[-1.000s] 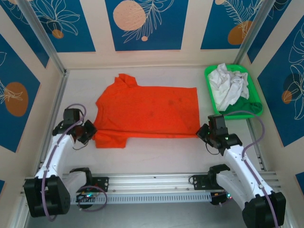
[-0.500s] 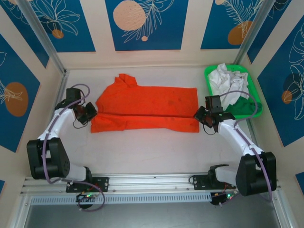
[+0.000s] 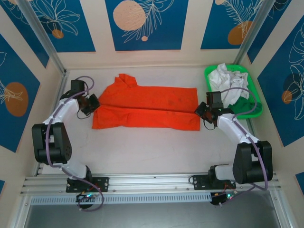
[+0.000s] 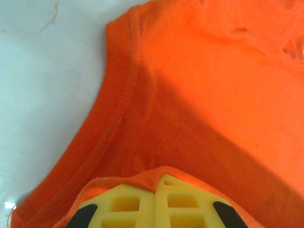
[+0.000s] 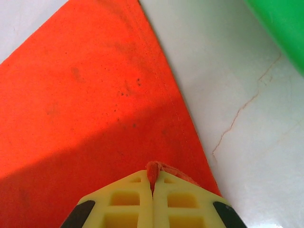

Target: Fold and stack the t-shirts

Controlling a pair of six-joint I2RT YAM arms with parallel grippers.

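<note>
Orange-red t-shirt hem farther back

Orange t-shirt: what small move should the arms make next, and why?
Probably carry the pinched edge across to the far edge of the orange t-shirt and lay it down: left gripper and right gripper are each shut on cloth, at mid-shirt, short of that edge.

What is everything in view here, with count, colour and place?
orange-red t-shirt: one, orange-red, lying across the table's middle
white t-shirt: one, white, crumpled in the green tray
green tray: one, green, far right of the table
table: one, pale grey, under everything
wall panels: several, blue with peach prints, around the table
left gripper: one, yellow fingers, shut on the orange-red t-shirt's left end
right gripper: one, yellow fingers, shut on its right end
</note>
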